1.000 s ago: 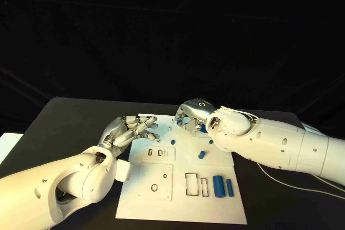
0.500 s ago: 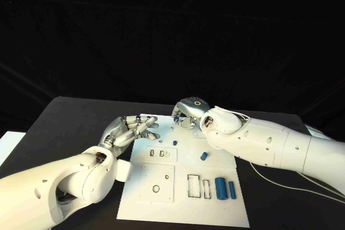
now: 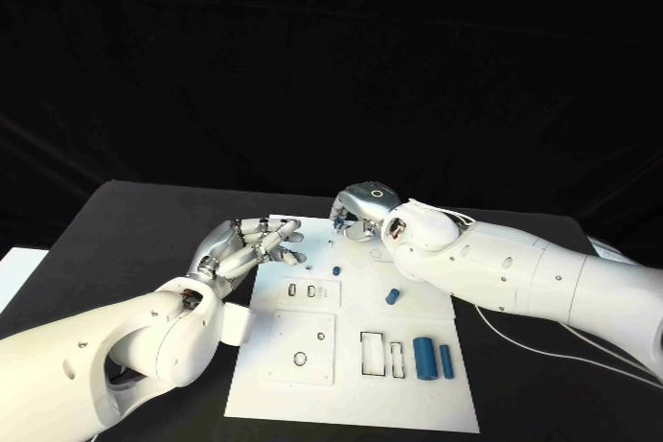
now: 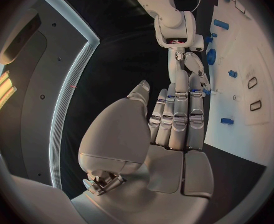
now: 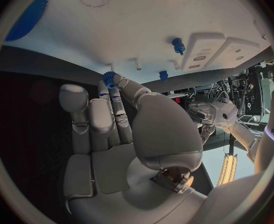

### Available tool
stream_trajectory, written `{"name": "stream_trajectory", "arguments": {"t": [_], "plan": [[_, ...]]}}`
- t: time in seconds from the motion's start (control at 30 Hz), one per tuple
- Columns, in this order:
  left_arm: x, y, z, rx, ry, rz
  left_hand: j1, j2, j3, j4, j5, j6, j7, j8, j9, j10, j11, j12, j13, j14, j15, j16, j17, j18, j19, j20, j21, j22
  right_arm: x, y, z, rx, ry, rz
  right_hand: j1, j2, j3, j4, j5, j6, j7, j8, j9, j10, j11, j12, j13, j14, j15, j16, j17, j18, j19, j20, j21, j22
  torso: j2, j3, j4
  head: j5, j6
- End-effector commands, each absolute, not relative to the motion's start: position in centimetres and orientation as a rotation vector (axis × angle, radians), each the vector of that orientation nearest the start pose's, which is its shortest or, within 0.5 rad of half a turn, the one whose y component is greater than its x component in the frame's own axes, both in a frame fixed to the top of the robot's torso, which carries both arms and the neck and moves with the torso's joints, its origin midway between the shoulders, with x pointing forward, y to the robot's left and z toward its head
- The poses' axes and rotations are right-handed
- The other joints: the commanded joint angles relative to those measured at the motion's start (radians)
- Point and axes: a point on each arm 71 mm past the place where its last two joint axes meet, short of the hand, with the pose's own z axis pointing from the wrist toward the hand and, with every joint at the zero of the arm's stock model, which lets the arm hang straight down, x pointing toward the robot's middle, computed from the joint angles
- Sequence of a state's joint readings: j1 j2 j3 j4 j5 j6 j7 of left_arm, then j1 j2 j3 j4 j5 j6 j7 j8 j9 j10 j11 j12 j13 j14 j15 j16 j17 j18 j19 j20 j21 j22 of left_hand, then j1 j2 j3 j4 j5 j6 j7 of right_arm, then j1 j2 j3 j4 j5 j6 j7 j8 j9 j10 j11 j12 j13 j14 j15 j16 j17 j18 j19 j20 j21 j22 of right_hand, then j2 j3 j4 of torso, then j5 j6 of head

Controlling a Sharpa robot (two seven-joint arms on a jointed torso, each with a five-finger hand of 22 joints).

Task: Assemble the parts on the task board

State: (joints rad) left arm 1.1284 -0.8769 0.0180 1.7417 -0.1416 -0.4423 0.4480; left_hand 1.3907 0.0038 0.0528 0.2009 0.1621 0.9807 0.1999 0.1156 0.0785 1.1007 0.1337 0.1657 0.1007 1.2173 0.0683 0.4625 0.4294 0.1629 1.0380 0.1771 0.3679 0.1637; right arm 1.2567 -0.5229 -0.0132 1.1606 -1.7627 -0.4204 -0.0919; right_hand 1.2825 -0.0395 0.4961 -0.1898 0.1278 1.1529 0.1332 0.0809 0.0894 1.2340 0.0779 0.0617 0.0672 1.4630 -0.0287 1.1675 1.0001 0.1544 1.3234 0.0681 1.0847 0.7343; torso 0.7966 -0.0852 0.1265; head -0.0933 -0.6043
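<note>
The job looks only part done: some blue parts [image 3: 427, 358] still lie loose on the white task board [image 3: 346, 404], the right robot hand [image 3: 356, 218] pinches a small blue part [image 5: 109, 78] above the board's far end, and the left robot hand [image 3: 256, 245] holds nothing, fingers apart.

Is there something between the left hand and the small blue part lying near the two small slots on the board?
Yes: a small upright peg stands between the left hand and the small blue part.
</note>
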Motion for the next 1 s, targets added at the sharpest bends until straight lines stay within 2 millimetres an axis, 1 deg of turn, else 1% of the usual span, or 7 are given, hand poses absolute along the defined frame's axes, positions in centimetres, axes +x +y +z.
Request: {"name": "stream_trajectory", "arguments": {"t": [0.03, 0.13, 0.3, 0.47, 0.73, 0.9, 1.0], "plan": [[44.1, 16.64, -16.15, -0.949, 1.386, -1.653, 0.001, 0.006, -0.003, -0.004, -0.005, -0.002, 0.004, -0.004, -0.001, -0.006, 0.001, -0.003, -0.002, -0.006, -0.002, 0.007, 0.001, 0.018, -0.006, -0.001, 0.006, 0.002, 55.34, -13.11, -15.63, -0.427, 1.396, 0.467, 0.012, 0.003, 0.007, 0.001, 0.0, 0.007, -0.001, 0.006, 0.002, 0.027, -0.017, 0.005, 0.004, 0.034, 0.002, 0.006, 0.002, -0.013, 0.002, 0.003, 0.004, 0.001, 0.0, -0.0007, 0.0007, 0.002, 0.0], [44.11, 16.63, -16.16, -0.95, 1.387, -1.652, 0.001, 0.006, -0.003, -0.004, -0.005, -0.002, 0.004, -0.004, -0.001, -0.006, 0.001, -0.003, -0.002, -0.006, -0.002, 0.007, 0.001, 0.018, -0.006, -0.001, 0.006, 0.002, 55.32, -12.95, -15.7, -0.436, 1.4, 0.472, 0.012, 0.003, 0.007, 0.001, 0.0, 0.007, -0.001, 0.006, 0.002, 0.027, -0.017, 0.005, 0.004, 0.034, 0.002, 0.006, 0.002, -0.013, 0.002, 0.003, 0.004, 0.001, 0.001, -0.0009, 0.0004, 0.003, -0.001], [44.12, 16.63, -16.16, -0.952, 1.39, -1.65, 0.002, 0.006, -0.003, -0.004, -0.005, -0.002, 0.004, -0.004, -0.001, -0.006, 0.002, -0.003, -0.001, -0.007, -0.002, 0.008, 0.003, 0.018, -0.007, -0.001, 0.007, 0.002, 55.25, -12.69, -15.79, -0.446, 1.406, 0.479, 0.011, 0.002, 0.006, 0.001, -0.001, 0.007, -0.001, 0.006, 0.002, 0.027, -0.017, 0.005, 0.003, 0.034, 0.002, 0.007, 0.003, -0.013, 0.002, 0.003, 0.005, 0.001, 0.002, -0.0015, 0.0023, 0.002, -0.001], [44.17, 16.71, -16.18, -0.954, 1.391, -1.646, 0.002, 0.006, -0.003, -0.004, -0.005, -0.002, 0.004, -0.004, -0.001, -0.006, 0.002, -0.003, -0.001, -0.007, -0.002, 0.008, 0.003, 0.018, -0.007, -0.001, 0.007, 0.002, 55.05, -12.56, -15.8, -0.454, 1.404, 0.489, 0.01, 0.002, 0.006, 0.002, -0.001, 0.007, -0.001, 0.006, 0.002, 0.027, -0.017, 0.005, 0.003, 0.034, 0.002, 0.008, 0.004, -0.013, 0.002, 0.004, 0.006, 0.003, 0.002, -0.0022, 0.0012, 0.004, -0.003], [44.25, 16.81, -16.22, -0.955, 1.391, -1.642, 0.002, 0.007, -0.003, -0.004, -0.005, -0.002, 0.004, -0.004, -0.001, -0.006, 0.002, -0.003, -0.001, -0.007, -0.002, 0.009, 0.003, 0.018, -0.007, 0.0, 0.007, 0.002, 54.79, -12.61, -15.74, -0.452, 1.391, 0.499, 0.008, 0.002, 0.006, 0.005, -0.001, 0.008, -0.001, 0.006, 0.003, 0.028, -0.017, 0.005, 0.003, 0.034, 0.002, 0.01, 0.005, -0.013, 0.0, 0.004, 0.008, 0.005, 0.003, -0.0022, 0.0003, 0.004, -0.008], [44.28, 16.84, -16.23, -0.955, 1.391, -1.642, 0.003, 0.007, -0.003, -0.005, -0.006, -0.002, 0.004, -0.004, -0.001, -0.006, 0.002, -0.003, -0.001, -0.007, -0.002, 0.009, 0.004, 0.018, -0.007, 0.0, 0.007, 0.002, 54.71, -12.71, -15.72, -0.449, 1.389, 0.498, 0.008, 0.002, 0.006, 0.005, -0.001, 0.008, -0.001, 0.006, 0.003, 0.028, -0.017, 0.005, 0.003, 0.034, 0.002, 0.01, 0.005, -0.013, 0.0, 0.004, 0.008, 0.005, 0.002, -0.0026, 0.0024, 0.003, -0.008], [44.29, 16.86, -16.24, -0.955, 1.391, -1.641, 0.003, 0.007, -0.003, -0.005, -0.006, -0.002, 0.004, -0.004, -0.001, -0.006, 0.002, -0.003, -0.001, -0.007, -0.002, 0.009, 0.004, 0.018, -0.007, 0.0, 0.007, 0.002, 54.72, -12.84, -15.73, -0.446, 1.389, 0.494, 0.008, 0.002, 0.006, 0.005, -0.001, 0.008, -0.001, 0.006, 0.003, 0.028, -0.017, 0.005, 0.003, 0.034, 0.002, 0.01, 0.005, -0.013, 0.0, 0.004, 0.008, 0.005, 0.003, -0.0027, 0.0022, 0.004, -0.008]]}}
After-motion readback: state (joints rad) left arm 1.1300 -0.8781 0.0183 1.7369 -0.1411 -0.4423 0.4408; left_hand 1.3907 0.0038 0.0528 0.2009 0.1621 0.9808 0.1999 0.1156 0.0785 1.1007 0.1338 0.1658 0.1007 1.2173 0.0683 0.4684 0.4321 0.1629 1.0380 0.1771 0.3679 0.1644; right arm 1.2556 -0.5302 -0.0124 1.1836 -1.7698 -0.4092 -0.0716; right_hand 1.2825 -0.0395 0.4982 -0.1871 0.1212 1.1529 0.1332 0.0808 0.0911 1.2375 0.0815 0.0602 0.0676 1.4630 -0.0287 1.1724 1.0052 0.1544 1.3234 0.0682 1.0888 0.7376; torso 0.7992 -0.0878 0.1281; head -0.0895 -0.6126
